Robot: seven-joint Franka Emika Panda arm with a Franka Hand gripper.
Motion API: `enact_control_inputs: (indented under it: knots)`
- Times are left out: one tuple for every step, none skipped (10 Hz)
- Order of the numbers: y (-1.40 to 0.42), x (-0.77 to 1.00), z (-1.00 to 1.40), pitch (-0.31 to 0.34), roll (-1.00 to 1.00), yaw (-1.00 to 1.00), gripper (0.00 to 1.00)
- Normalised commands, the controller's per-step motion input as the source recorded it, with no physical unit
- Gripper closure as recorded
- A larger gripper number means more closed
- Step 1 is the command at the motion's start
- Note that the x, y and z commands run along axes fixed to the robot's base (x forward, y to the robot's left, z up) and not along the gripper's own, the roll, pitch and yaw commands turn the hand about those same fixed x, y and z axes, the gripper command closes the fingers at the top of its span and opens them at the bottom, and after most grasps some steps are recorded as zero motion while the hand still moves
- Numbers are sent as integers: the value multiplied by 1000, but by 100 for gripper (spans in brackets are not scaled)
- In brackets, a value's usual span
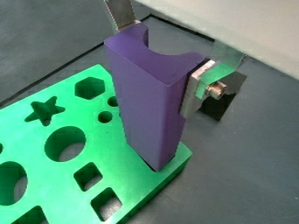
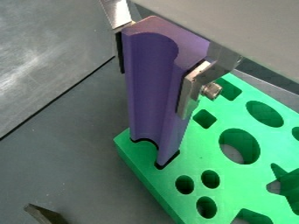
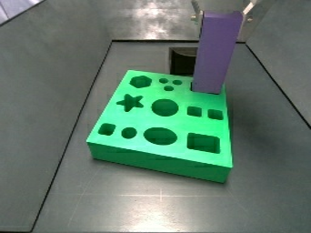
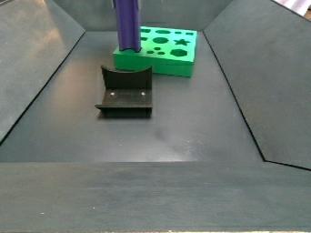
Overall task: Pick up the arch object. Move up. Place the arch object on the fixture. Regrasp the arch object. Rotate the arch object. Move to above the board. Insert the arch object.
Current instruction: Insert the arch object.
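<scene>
I see the fingers point(image 1: 200, 84) clamped on the upper end of the arch object point(image 1: 149, 101), one silver plate on each side of it, in both wrist views point(image 2: 194, 81). The gripper point(image 2: 158, 54) holds the purple block point(image 2: 155, 96) upright, its scooped end up between the fingers. Below the fingers, the block's lower end sits at the arch-shaped hole near the edge of the board point(image 1: 52, 144); in a wrist view it looks partly entered there point(image 2: 233, 162). In a side view the block point(image 3: 216, 52) rises from the board's point(image 3: 158, 127) far edge, with the fixture point(image 3: 183, 61) just behind it. In a side view point(image 4: 126, 23) the fixture point(image 4: 126, 91) lies beside the board point(image 4: 170, 50), away from the fingers.
</scene>
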Motion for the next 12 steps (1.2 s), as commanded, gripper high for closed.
enact_control_inputs:
  knots:
    - [0, 249, -120, 189, 129, -126, 100]
    - [0, 317, -114, 170, 63, -294, 100]
    - [0, 340, -137, 173, 90, -237, 100]
    - [0, 334, -89, 143, 44, -266, 100]
    - [20, 363, -60, 161, 63, -137, 100]
    - [11, 171, -14, 173, 64, -114, 100]
    - [0, 63, 0, 66, 0, 0, 100]
    - [0, 11, 0, 57, 10, 0, 100]
    - [0, 0, -17, 99, 81, 0, 100]
    - [74, -57, -11, 109, 100, 0, 100]
    - [0, 0, 0, 61, 43, 0, 100]
    - [0, 0, 0, 14, 0, 0, 100]
